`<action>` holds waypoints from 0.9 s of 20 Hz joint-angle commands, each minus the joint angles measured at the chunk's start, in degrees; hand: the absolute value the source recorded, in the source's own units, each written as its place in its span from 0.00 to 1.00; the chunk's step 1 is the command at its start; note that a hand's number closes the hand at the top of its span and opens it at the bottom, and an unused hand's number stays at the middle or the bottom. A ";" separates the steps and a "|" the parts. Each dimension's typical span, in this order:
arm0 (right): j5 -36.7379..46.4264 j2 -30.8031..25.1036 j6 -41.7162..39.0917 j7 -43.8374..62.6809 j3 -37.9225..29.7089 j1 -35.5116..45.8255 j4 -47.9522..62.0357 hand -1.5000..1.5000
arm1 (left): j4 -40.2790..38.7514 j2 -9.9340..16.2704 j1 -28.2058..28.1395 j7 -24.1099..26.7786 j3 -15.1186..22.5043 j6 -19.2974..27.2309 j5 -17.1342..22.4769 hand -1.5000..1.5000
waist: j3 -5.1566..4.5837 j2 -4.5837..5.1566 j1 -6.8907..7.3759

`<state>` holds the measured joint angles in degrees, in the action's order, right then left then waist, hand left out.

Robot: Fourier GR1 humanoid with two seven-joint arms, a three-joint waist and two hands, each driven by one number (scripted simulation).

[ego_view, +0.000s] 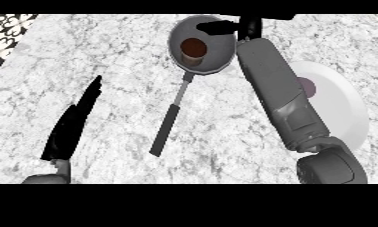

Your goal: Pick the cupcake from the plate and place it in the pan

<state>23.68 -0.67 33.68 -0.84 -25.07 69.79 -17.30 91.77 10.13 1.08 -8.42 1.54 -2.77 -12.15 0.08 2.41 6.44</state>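
- The cupcake stands upright inside the pan, a little left of the bowl's centre; its dark brown top faces up and its paler wrapper shows below it.
- The pan is a grey round one near the far edge of the bench. Its long handle runs from the bowl's near rim toward the viewer, slanting slightly left, with a thin pale neck and a darker grip at the near end.
- The right hand reaches over the pan's far right rim. Only a black part of it shows, pointing left above the rim, apart from the cupcake. Whether its fingers are open or curled cannot be told from this view.
- The right forearm is grey and runs from the lower right up to the pan, passing just right of the bowl.
- The plate is white and lies on the bench at the right, partly hidden behind the forearm. A small dark patch on it shows right at the forearm's edge; what it is cannot be told.
- The left hand rests at the lower left, well apart from the pan, its black fingers straight and pointing away up the bench, holding nothing.
- The bench top is pale marbled stone, with a patterned dark area at the far left corner.
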 commanded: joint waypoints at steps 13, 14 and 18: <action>-7.08 -14.89 -9.87 -20.73 -6.88 -13.89 -0.06 0.00 | -0.32 2.12 -3.23 0.78 -4.24 -1.35 2.30 0.50 | 0.01 -1.53 -4.70; -7.51 -14.75 -9.27 -19.37 -6.67 -13.05 -0.84 0.00 | -0.60 0.20 -3.80 1.40 -3.49 1.56 0.19 0.50 | -0.03 -1.89 -5.18; -8.11 -20.22 -16.06 -19.45 -5.93 -15.24 -1.09 0.00 | 2.04 -0.52 -5.33 0.07 -1.66 1.49 -1.19 0.50 | -0.03 -2.03 -5.40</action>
<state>16.53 -16.74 22.32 -18.75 -30.95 56.76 -18.27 93.09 10.34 -4.13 -7.38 -1.03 -1.92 -12.03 0.06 0.54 1.46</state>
